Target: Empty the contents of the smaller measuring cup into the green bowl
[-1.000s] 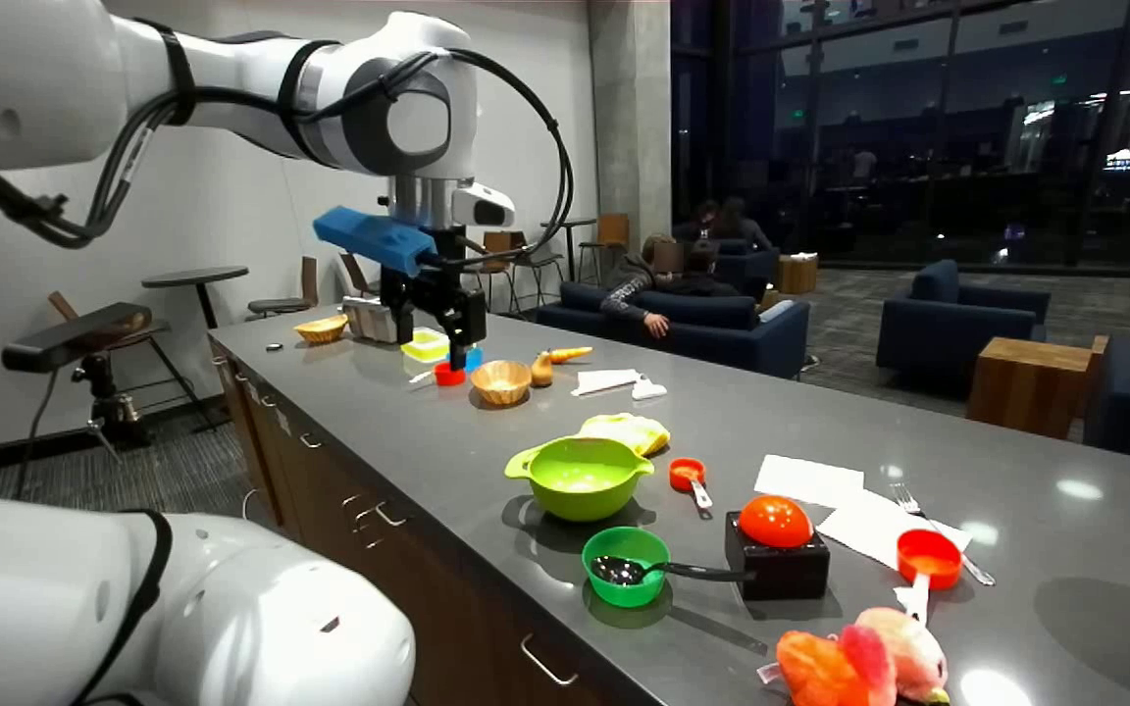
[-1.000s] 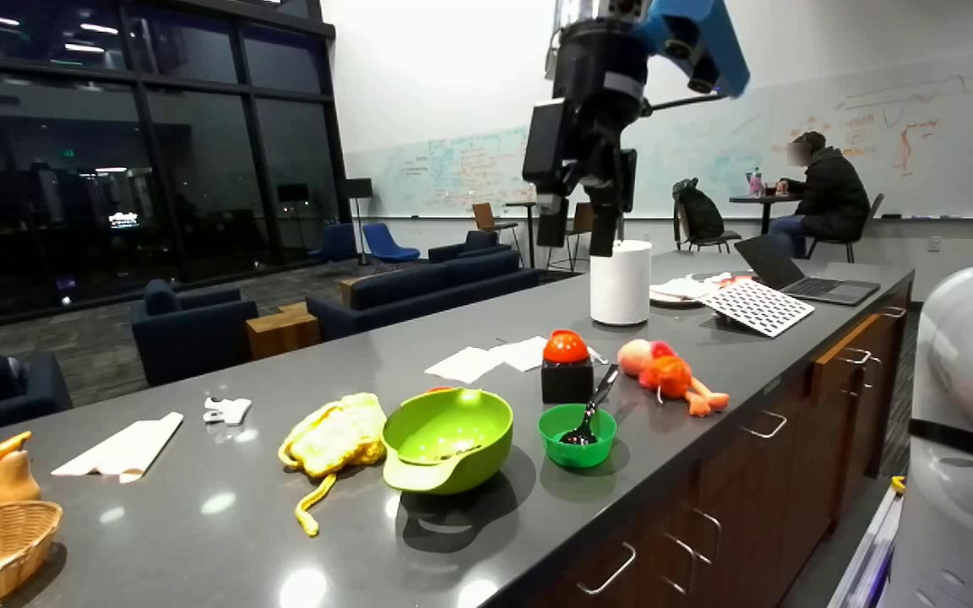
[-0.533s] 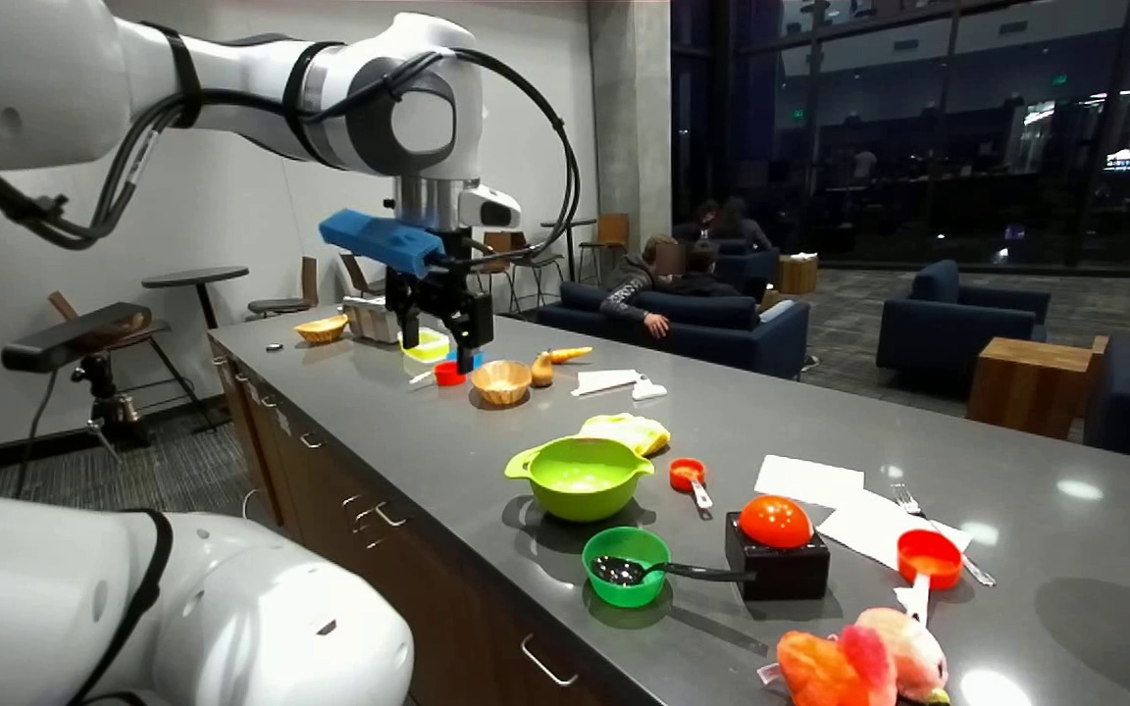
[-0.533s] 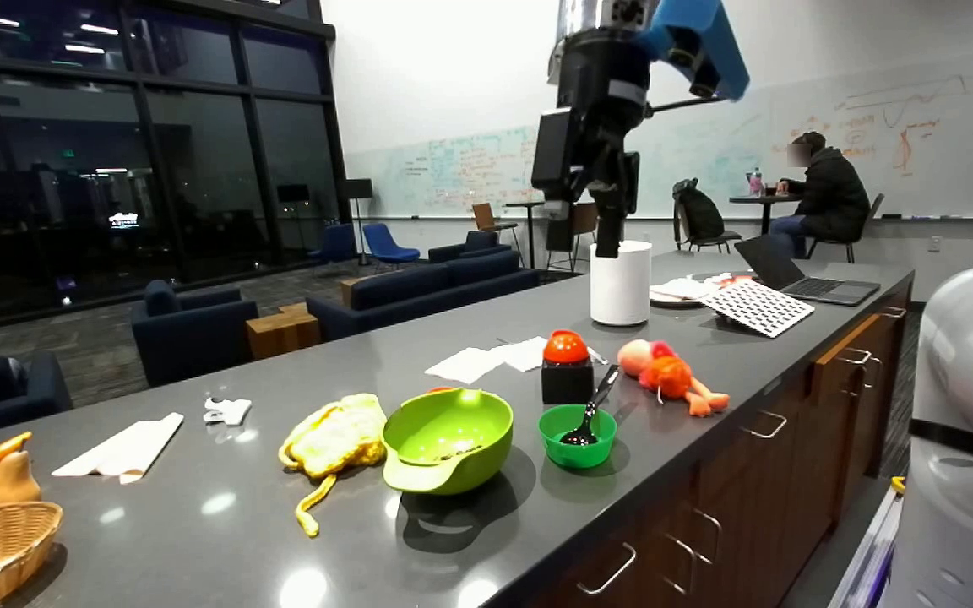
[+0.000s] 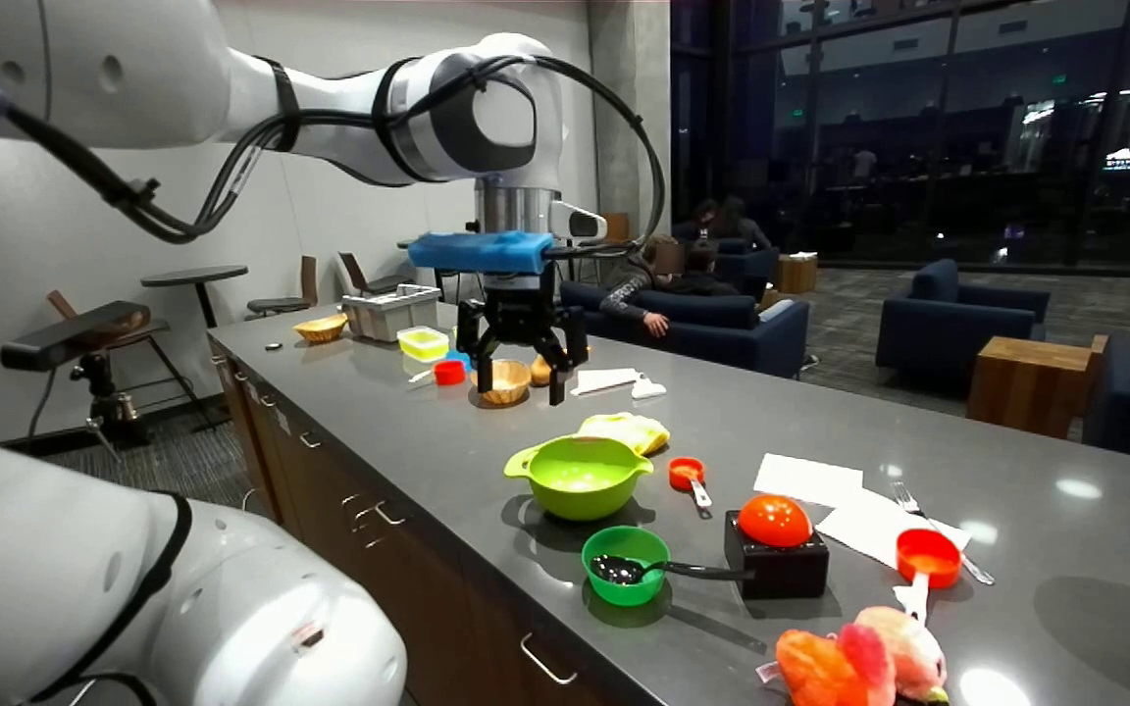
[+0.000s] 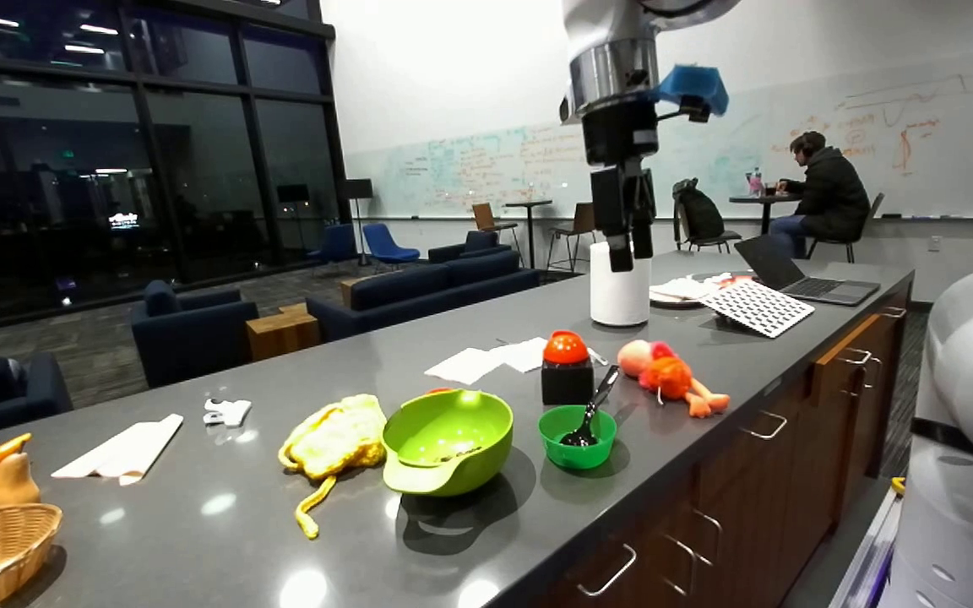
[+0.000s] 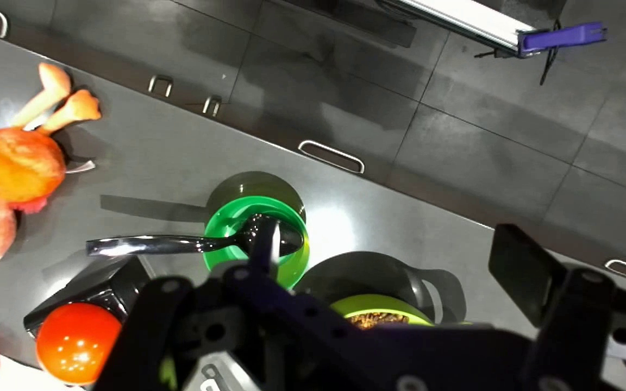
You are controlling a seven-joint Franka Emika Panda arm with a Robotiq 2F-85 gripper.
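The smaller measuring cup (image 5: 687,474), red with a short white handle, lies on the counter beside the green bowl; its contents cannot be made out. In an exterior view only a sliver of its red rim (image 6: 440,390) shows behind the bowl. The lime-green bowl (image 5: 580,480) also shows in an exterior view (image 6: 453,460) and partly in the wrist view (image 7: 364,304), where brown-gold bits lie in it. My gripper (image 5: 521,384) is open and empty, well above the counter; it also shows in an exterior view (image 6: 632,253) and the wrist view (image 7: 394,252).
A dark-green tub (image 5: 626,593) with a black spoon stands beside the bowl. A black box with an orange dome (image 5: 776,564) and a yellow toy (image 5: 624,429) are close. A bigger red cup (image 5: 928,561), plush toy (image 5: 849,672) and paper towel roll (image 6: 620,295) lie further off.
My gripper has turned about its vertical axis and, in an exterior view, moved right and slightly down, nearer the lime bowl. It stays open. The objects on the counter have not moved.
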